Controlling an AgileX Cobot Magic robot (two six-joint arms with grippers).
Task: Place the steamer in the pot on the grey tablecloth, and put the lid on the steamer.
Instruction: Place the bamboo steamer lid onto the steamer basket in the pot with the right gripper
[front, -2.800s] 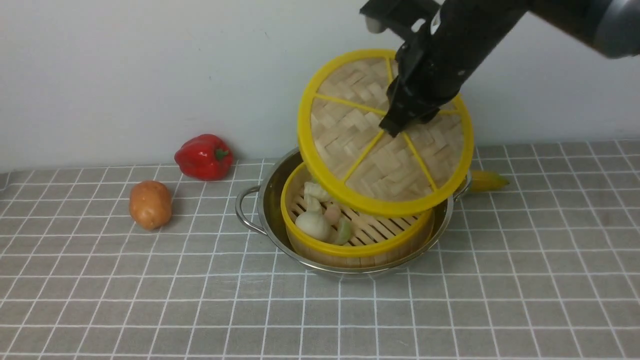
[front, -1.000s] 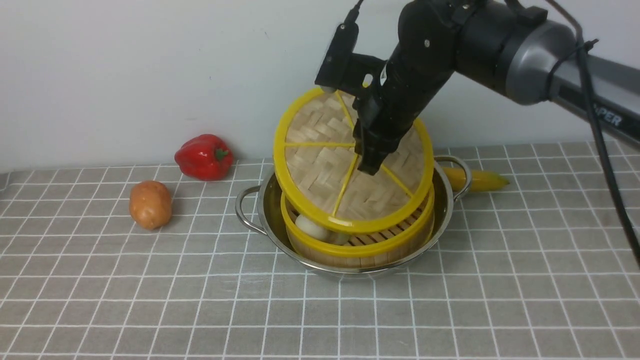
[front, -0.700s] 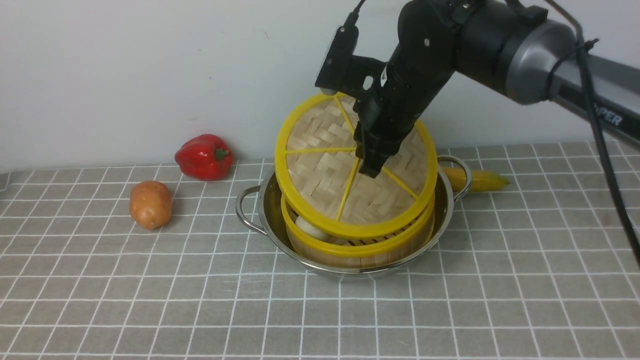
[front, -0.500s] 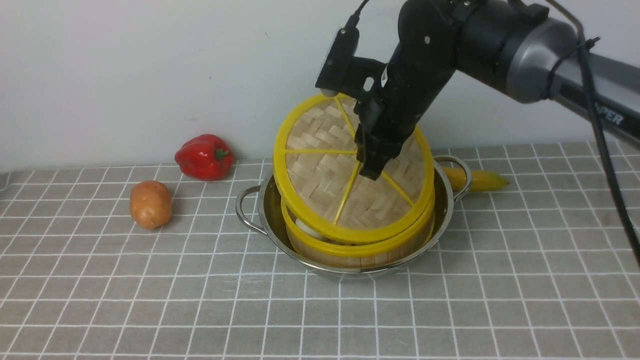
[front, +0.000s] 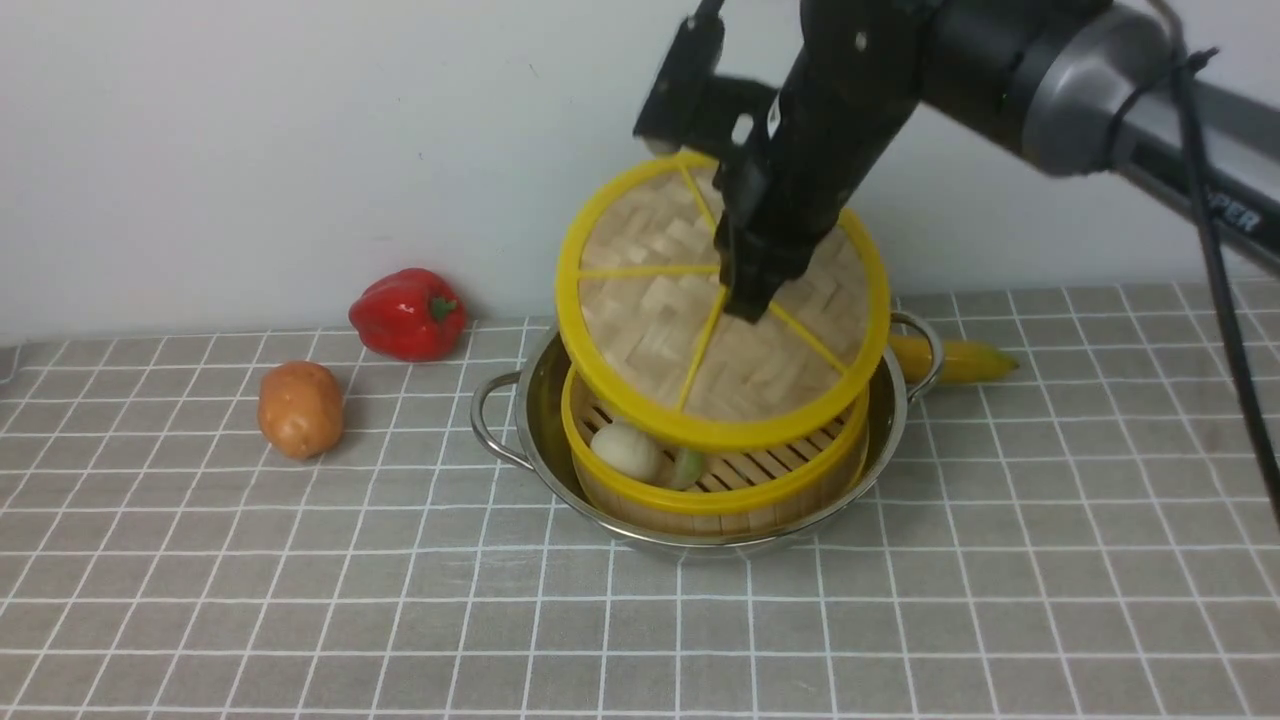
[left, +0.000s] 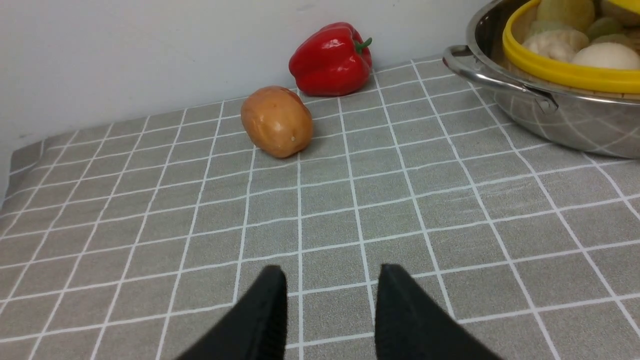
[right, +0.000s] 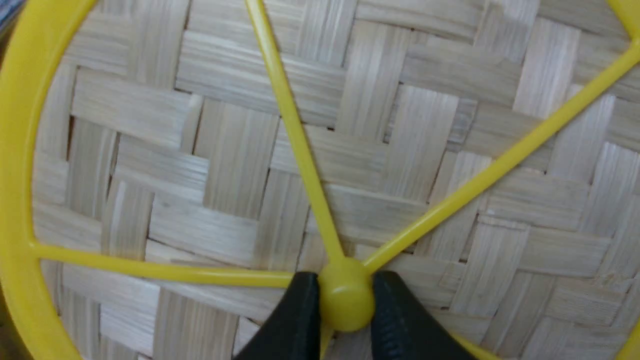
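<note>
The steamer (front: 715, 490) sits inside the steel pot (front: 540, 400) on the grey tablecloth (front: 300, 600), with dumplings on its slatted floor. The lid (front: 650, 310) hangs tilted above the steamer, its near edge clear of the steamer's rim. My right gripper (front: 745, 305) is shut on the lid's central yellow knob (right: 346, 297), one finger on each side. In the left wrist view the left gripper (left: 330, 277) stands open low over bare cloth, left of the pot (left: 550, 115) and apart from it.
A red pepper (front: 408, 313) and a potato (front: 300, 408) lie on the cloth left of the pot. A banana (front: 955, 360) lies behind the pot's right handle. A pale wall stands close behind the pot.
The lid had sunk until its near edge almost met the steamer's rim; now it has lifted and shifted slightly right, and the dumplings show again. The left gripper has not changed.
</note>
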